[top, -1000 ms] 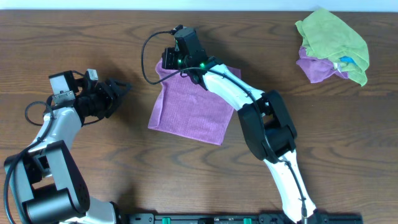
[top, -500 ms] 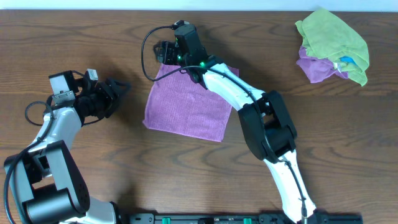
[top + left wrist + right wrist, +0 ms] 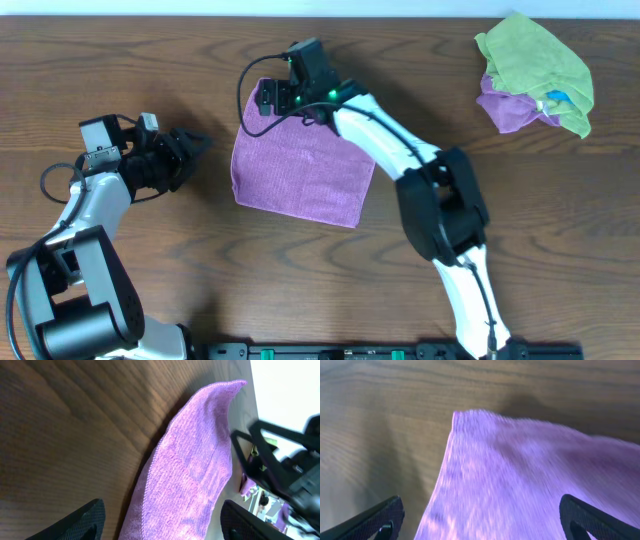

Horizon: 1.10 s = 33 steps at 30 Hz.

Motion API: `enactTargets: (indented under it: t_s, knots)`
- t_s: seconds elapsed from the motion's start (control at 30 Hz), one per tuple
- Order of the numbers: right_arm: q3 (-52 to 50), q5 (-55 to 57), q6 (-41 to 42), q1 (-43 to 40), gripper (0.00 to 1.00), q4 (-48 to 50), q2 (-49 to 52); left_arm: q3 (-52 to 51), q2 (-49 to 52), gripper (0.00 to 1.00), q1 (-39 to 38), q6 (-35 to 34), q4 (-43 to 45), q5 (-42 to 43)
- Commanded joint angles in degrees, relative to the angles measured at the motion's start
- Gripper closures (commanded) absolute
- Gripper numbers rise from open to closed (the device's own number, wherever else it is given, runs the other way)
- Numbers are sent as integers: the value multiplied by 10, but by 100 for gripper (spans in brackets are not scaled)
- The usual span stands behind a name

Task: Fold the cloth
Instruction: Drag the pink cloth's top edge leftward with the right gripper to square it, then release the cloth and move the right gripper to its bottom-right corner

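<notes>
The purple cloth (image 3: 300, 165) lies spread in one layer on the wooden table, mid-frame in the overhead view. My right gripper (image 3: 268, 98) hovers open over its far left corner; in the right wrist view the cloth (image 3: 520, 475) lies loose between the wide-apart fingers (image 3: 375, 520) of the gripper (image 3: 487, 520), which grips nothing. My left gripper (image 3: 195, 148) is open, a short way left of the cloth and apart from it. Its wrist view shows the cloth's near edge (image 3: 195, 460) ahead of the gripper (image 3: 162, 522).
A green cloth (image 3: 535, 60) is heaped over another purple cloth (image 3: 505, 108) at the back right. The right arm's black cable (image 3: 245, 85) loops above the cloth's far left corner. The table's far edge runs just behind the right gripper.
The right gripper opened and let go of the cloth's far left corner. That corner now lies flat. The left arm stayed still.
</notes>
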Motion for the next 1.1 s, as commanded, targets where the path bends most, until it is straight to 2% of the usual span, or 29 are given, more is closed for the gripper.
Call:
enactTargets:
  t_s: [0.0, 0.1, 0.3, 0.43, 0.6, 0.77, 1.07]
  knots:
    - [14, -2, -23, -12, 1, -48, -76, 10, -8, 25, 4, 14, -13, 4]
    - [14, -4, -26, -20, 1, -130, -112, 10, -8, 25, 13, 18, -48, 4]
    - [13, -24, -94, -37, 1, -316, -163, 10, -8, 29, 19, 64, -137, 1]
    - [5, -33, -114, -45, 1, -386, -167, 10, -8, 30, 14, 63, -162, -16]
    - [-10, -49, -122, -54, 1, -408, -174, 10, -8, 30, -11, 63, -186, -49]
    - [-65, -61, -133, -74, 1, -398, -224, 10, -8, 29, -52, 45, -183, -94]
    - [-346, -151, -120, -116, 1, -232, -396, 10, -7, 25, -64, 22, -161, -109]
